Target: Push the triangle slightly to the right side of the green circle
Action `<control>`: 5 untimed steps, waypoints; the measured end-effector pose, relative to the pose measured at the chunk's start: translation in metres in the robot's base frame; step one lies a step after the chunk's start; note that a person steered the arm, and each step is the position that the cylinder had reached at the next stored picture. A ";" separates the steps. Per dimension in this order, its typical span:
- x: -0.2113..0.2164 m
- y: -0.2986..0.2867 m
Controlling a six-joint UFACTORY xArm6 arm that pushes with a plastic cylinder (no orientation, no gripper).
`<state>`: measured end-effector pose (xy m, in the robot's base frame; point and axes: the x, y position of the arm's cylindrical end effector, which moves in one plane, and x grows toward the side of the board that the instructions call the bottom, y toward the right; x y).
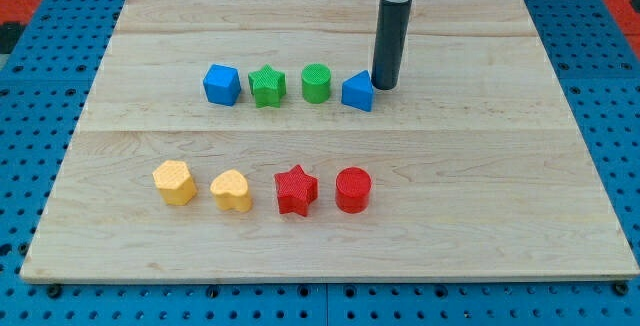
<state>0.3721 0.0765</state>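
Note:
The blue triangle lies in the upper row, just to the right of the green circle, with a small gap between them. My tip stands at the triangle's upper right corner, touching it or nearly so. The dark rod rises from there to the view's top edge.
A blue cube and a green star sit to the left of the green circle. A lower row holds a yellow hexagon, a yellow heart, a red star and a red circle. The wooden board lies on a blue pegboard.

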 end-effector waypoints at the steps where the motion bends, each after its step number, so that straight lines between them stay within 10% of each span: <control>1: 0.007 0.002; 5: -0.029 0.011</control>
